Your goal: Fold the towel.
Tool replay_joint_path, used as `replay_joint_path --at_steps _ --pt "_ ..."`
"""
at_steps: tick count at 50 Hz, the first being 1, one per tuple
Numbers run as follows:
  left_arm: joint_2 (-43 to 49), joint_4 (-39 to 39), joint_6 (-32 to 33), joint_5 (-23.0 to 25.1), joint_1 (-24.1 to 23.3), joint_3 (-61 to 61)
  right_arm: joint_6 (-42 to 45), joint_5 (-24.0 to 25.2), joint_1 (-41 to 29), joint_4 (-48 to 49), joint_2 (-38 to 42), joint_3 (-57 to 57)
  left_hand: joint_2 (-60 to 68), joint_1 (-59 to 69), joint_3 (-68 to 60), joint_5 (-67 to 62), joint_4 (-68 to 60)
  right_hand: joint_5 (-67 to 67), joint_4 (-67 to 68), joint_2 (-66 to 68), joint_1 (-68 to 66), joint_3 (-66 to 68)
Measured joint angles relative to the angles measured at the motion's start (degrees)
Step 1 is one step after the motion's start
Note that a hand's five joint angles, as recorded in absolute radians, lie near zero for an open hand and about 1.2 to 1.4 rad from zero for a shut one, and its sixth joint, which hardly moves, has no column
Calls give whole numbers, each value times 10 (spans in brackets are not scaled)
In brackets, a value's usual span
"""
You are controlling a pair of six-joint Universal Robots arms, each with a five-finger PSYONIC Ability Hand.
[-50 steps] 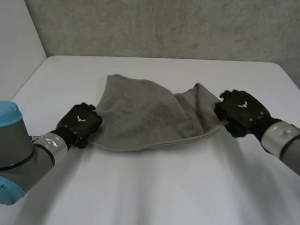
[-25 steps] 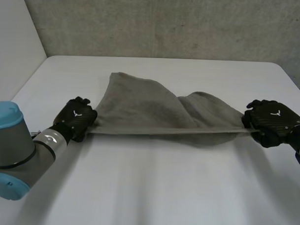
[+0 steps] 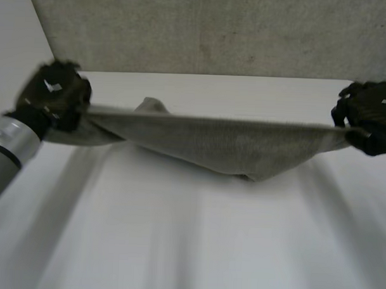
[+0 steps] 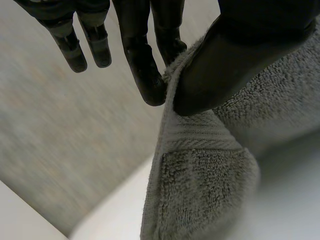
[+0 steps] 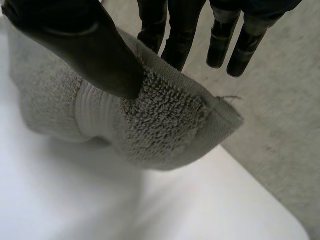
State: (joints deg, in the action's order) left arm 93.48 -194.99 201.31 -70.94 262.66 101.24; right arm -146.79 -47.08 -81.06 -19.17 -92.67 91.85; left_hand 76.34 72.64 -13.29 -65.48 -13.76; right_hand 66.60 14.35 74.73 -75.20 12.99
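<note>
You have: left hand [image 4: 226, 64], thumb and one finger pinching the grey towel [image 4: 200, 195] at its banded edge; white worktop [image 4: 295, 205] beneath.

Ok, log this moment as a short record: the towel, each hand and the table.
towel: grey, stretched between both hands, middle sagging toward the table
left hand: shut on towel, thumb and fingers pinching one end near a corner
right hand: shut on towel, thumb pinching the opposite end near a corner
table: white
fold: not yet made
</note>
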Motion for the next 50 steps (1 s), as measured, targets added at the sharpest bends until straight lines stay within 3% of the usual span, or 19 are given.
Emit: replay_joint_path --at_steps 4,9,18,26,30,34,42,50 --pt "-59 13 -26 22 16 -12 1 -5 -1 -43 -7 -49 0 0 0 0 0 0 0 0 0 0" --pt "-64 21 -32 40 29 -27 2 -18 -14 -60 19 -89 0 0 0 0 0 0 0 0 0 0" --pt "106 58 -27 31 24 -149 12 -120 -112 -43 189 -217 3 0 0 0 0 0 0 0 0 0" --pt "262 91 -28 -17 -10 -389 12 -206 -188 103 337 -373 4 5 0 -5 0 0 0 0 0 0" --pt "292 78 -37 -37 -22 -505 -10 -254 -211 206 360 -454 4 5 0 -5 0 0 0 0 0 0" --pt "275 30 -83 -48 -30 -585 -84 -288 -221 300 339 -518 5 7 0 -5 0 0 0 0 0 0" --pt "213 -82 -212 -21 -17 -583 -232 -272 -213 370 288 -499 5 8 0 -8 0 3 0 0 0 0" --pt "212 -121 -216 57 3 -448 -240 -222 -192 373 262 -339 5 8 0 -8 0 3 0 0 0 0"
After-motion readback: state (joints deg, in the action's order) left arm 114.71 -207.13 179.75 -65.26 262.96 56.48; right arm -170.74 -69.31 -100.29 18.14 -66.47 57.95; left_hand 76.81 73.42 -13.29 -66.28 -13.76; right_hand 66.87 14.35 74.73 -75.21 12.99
